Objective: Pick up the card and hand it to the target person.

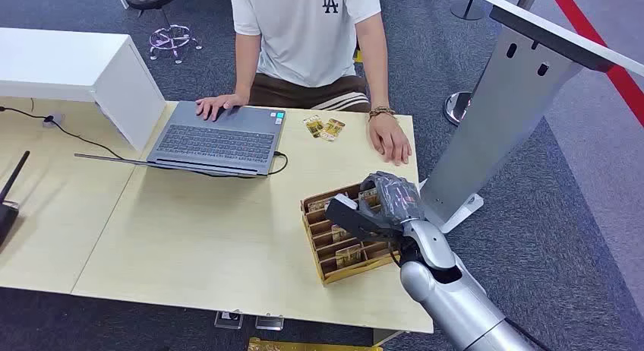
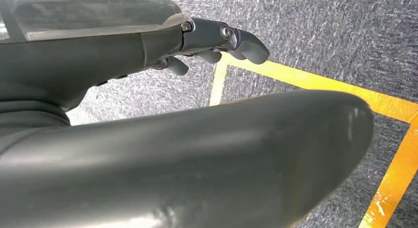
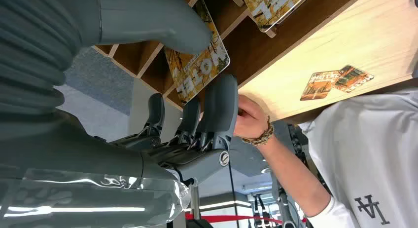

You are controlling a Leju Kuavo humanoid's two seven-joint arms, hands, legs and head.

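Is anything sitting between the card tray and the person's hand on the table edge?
Nothing visible blocks it. The right hand is over the wooden tray, and bare tabletop runs from there to the person's hand. Two loose cards and the laptop lie off that line.

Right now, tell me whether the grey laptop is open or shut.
Open: the grey laptop lies with its keyboard exposed, and the person's hand rests on it.

Silver right arm [image 1: 456,298] ends in a dark grey right hand [image 1: 383,203] with a ribbed cover.

Right arm reaching forward, left arm hanging
Right hand [image 1: 383,201] fingers [image 3: 219,109] and thumb spread apart; left hand [image 2: 217,43] fingers extended, pointing at floor
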